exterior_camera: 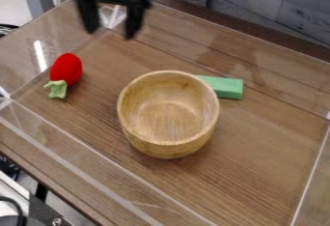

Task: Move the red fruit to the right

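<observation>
Starting at the near left corner, shows black cables and dark hardware (29, 209) beside the edge of the light brown wooden worktop (264, 157). Farther in, near the middle of the view, comes upon a round, pale yellow-brown wooden bowl (169, 119), resting upright with its wide mouth facing up and its smooth inside in sight. To the left of that bowl and well apart from it, reveals a small, bright red, rounded toy strawberry (66, 69) with a light green leafy cap (56, 90). Lies on its side directly on the worktop, towards the left of the view, with the cap turned to the near side and the red body pointing away. Looks evenly red and matte, and is much smaller than the bowl. On the other side, just beyond the bowl's far right rim, shows a flat, green rectangular block (223, 87), lying at a slant on the worktop. Farther back, at the upper left, finds the black robot pincer (108, 27), blurred but visibly spread wide open, with nothing in its hold. Hangs beyond the strawberry, apart from it. Between and behind the two dark sides, lets a white, thin-framed object (114, 15) show through, too blurred to make out in full.
</observation>
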You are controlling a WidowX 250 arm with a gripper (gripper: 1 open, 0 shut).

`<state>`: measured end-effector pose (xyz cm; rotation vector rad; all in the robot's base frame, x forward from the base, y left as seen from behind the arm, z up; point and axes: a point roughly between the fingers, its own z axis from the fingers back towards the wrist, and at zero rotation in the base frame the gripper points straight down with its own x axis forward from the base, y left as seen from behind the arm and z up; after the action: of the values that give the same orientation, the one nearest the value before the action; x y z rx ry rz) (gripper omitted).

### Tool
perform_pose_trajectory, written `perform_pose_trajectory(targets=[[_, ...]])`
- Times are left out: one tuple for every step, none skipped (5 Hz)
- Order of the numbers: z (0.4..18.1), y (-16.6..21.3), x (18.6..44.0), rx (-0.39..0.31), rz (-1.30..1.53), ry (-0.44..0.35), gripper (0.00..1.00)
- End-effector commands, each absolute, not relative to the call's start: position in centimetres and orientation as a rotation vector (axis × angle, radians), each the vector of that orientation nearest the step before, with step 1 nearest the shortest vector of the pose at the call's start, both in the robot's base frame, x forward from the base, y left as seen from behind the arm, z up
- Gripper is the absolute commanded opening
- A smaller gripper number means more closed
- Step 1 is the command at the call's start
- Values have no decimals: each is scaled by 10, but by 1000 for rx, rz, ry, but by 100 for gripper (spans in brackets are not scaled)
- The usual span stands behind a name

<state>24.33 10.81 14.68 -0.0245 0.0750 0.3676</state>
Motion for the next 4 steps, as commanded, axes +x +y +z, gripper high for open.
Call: perform_pose_trajectory(targets=[[154, 152, 220, -13, 464, 17, 100], [140, 186, 197, -13, 534, 22, 100], [124, 191, 194, -5, 581, 36, 100], [107, 192, 200, 0, 630, 39, 100]])
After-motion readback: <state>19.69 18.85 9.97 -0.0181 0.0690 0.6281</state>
